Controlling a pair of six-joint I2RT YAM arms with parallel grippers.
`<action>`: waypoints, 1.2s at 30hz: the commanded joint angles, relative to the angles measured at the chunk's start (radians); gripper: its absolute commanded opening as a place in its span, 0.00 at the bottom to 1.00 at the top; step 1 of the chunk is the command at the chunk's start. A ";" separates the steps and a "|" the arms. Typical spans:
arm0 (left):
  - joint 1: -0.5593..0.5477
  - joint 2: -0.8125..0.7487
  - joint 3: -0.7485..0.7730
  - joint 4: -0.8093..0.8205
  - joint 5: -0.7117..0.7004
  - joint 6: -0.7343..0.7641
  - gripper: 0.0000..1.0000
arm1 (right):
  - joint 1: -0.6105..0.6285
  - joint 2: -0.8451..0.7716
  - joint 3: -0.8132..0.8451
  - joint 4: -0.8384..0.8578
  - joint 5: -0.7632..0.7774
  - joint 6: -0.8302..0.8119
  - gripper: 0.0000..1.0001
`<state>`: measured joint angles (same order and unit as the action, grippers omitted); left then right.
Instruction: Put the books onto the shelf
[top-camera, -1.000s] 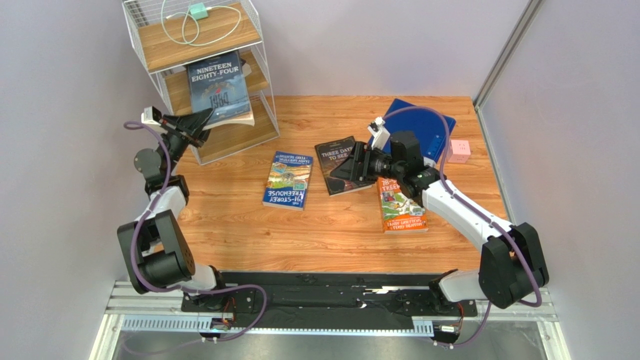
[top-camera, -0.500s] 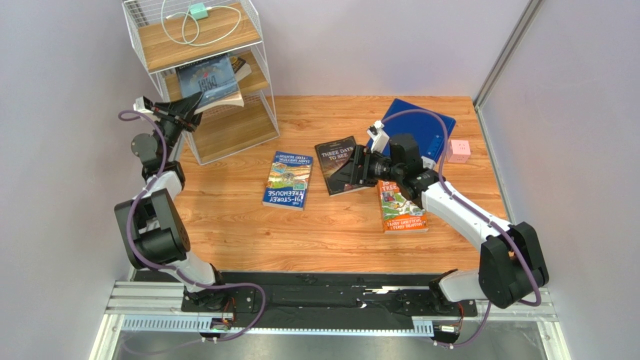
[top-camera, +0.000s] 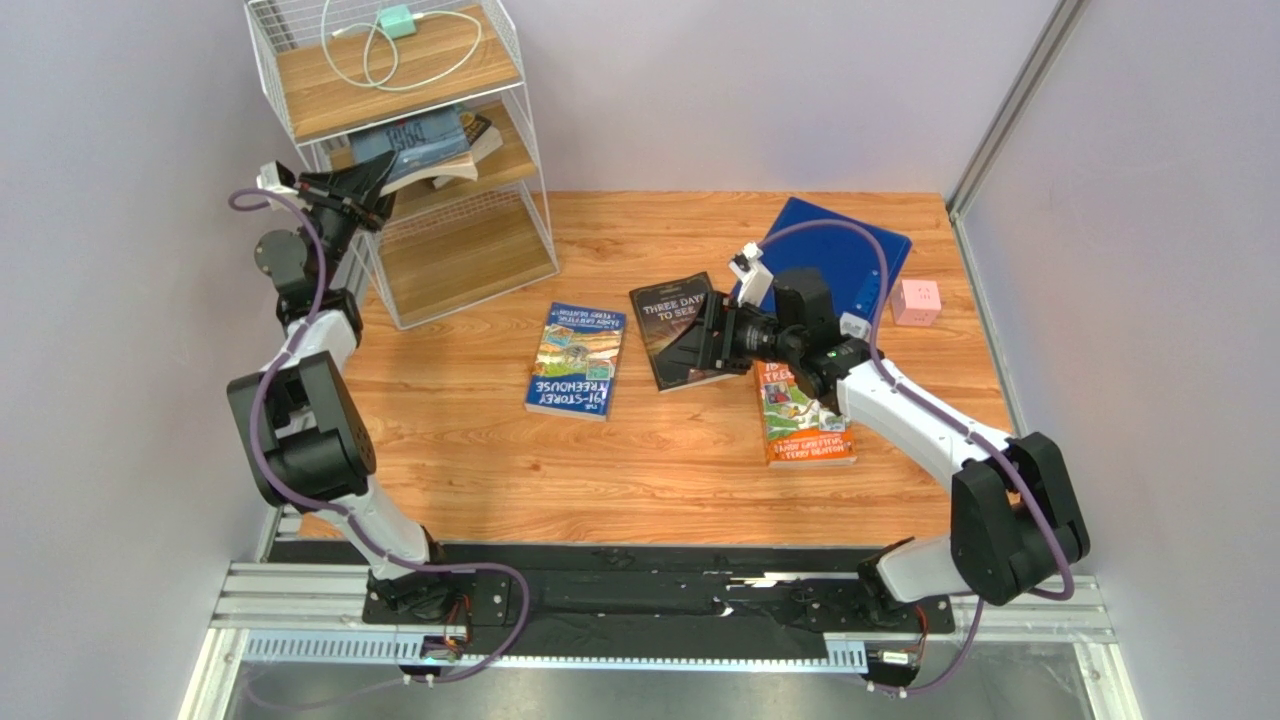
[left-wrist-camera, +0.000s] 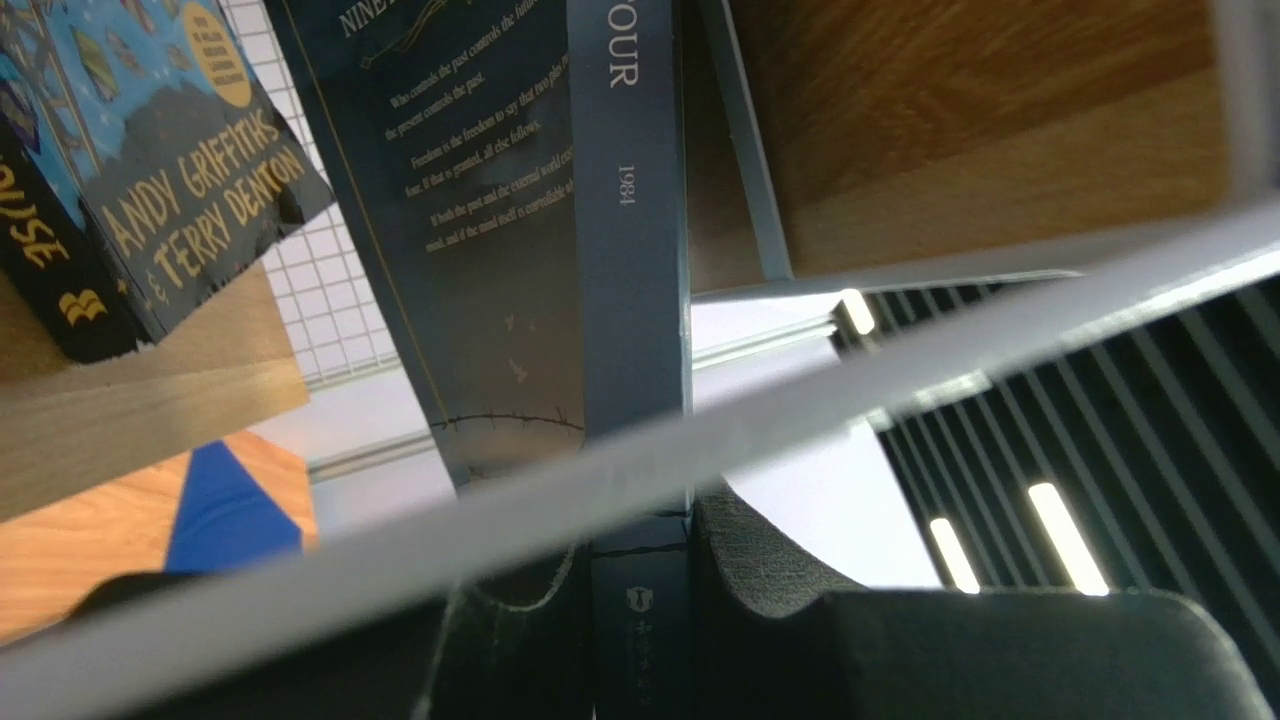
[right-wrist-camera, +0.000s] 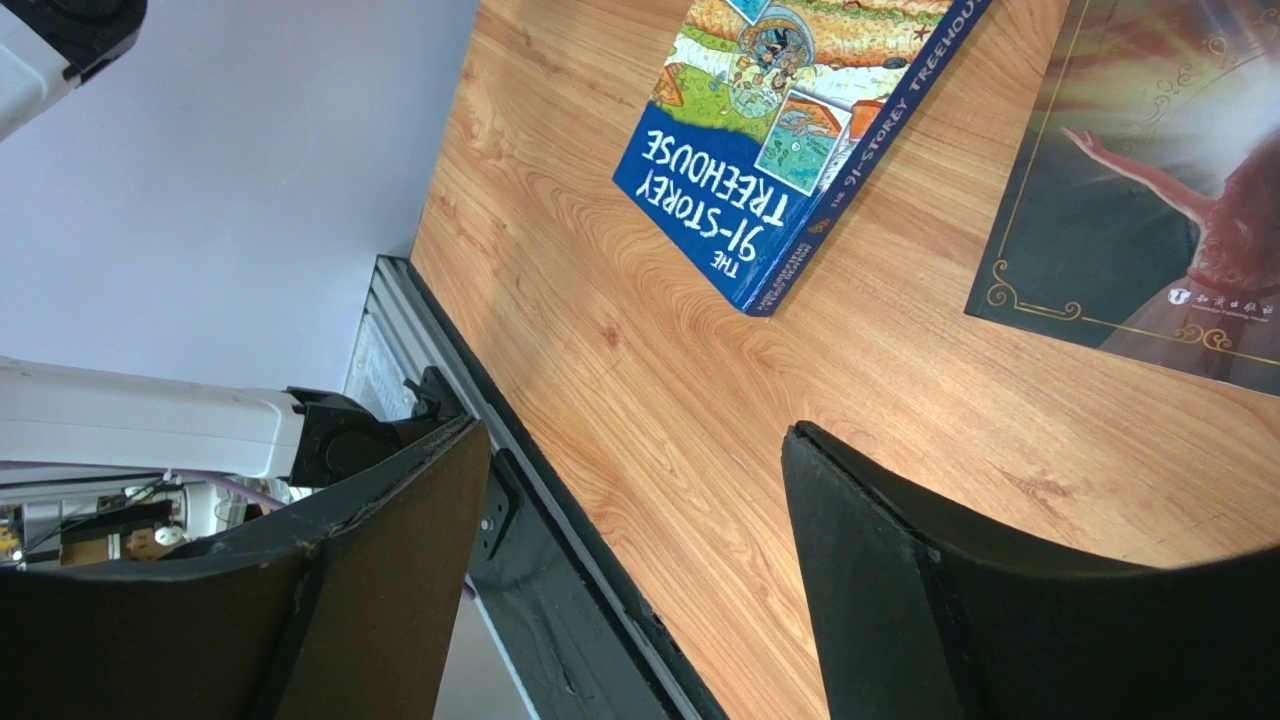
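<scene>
A robotics lab cell: bare pale walls (top-camera: 721, 90) enclose a wooden table (top-camera: 661, 465), with a metal mounting rail (top-camera: 293, 612) along its near edge.

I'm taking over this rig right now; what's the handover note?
Left hand: shut on Nineteen Eighty-Four, held at the middle level of the shelf.
Right hand: open, over Three Days to See on the table.
Done: yellow-black Treehouse book on that level.
To do: release Nineteen Eighty-Four; shelve Three Days to See, blue Treehouse book, orange Treehouse book, all on the table.
</scene>
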<state>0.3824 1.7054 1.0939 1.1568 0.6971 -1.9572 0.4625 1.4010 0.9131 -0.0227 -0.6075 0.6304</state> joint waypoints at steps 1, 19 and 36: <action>-0.033 -0.041 0.139 0.068 -0.057 0.162 0.00 | 0.005 0.007 0.004 0.049 -0.012 -0.018 0.77; -0.175 0.065 0.170 -0.097 -0.235 0.320 0.00 | 0.005 0.042 0.017 0.035 -0.021 -0.049 0.76; -0.224 0.154 0.270 -0.381 -0.117 0.297 0.27 | 0.004 0.046 -0.005 0.038 -0.032 -0.060 0.75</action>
<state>0.2005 1.8538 1.3155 0.8177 0.4511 -1.6329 0.4625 1.4536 0.9131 -0.0250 -0.6231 0.5861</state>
